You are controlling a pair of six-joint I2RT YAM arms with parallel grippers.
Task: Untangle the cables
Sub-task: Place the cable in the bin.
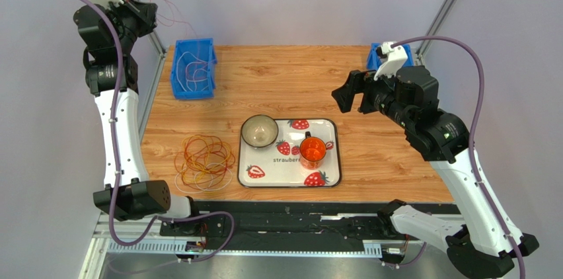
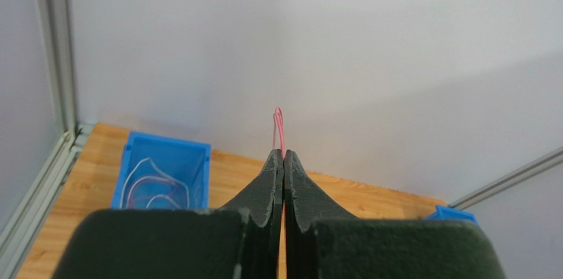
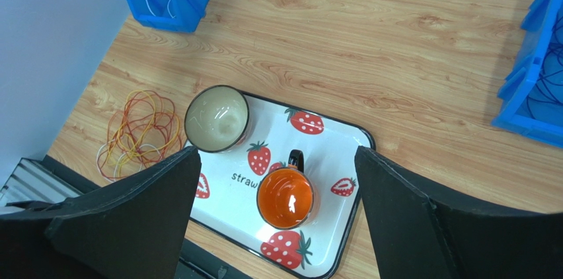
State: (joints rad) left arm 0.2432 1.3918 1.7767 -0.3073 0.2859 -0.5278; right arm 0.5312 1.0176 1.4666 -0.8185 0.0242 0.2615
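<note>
The table [image 1: 277,80] carries a tray [image 1: 284,174] in the middle, a left bin [image 1: 193,95] at its far left corner and a right bin [image 1: 375,59] at its far right corner. Most of the cables lie as one pile [image 1: 205,160] on the wood just beside the left edge of the tray, near the base of the left arm. A few pale cables [image 1: 193,67] lie inside the left bin. The left claw [image 2: 283,155] is raised high by the far left corner, with its jaws pressed together on one pink cable [image 2: 278,127]. A loop of this cable shows past the tips and is in the air, well apart from the pile. The right claw [image 1: 353,94] is spread wide and holds nothing; it hovers over the right part of the table and looks down at the tray. I judge that the step in hand is to put this single cable into the left bin. To do it well, the left claw should come down over the middle of the bin, low enough that the whole loop is inside the walls, and only then open. If it opens high, so light a wire may fall across the rim or off the table. It should also open fully, because a thin wire can stay caught between the pads. The bowl [image 1: 259,131] and the mug [image 1: 312,149] on the tray need no touching.
</note>
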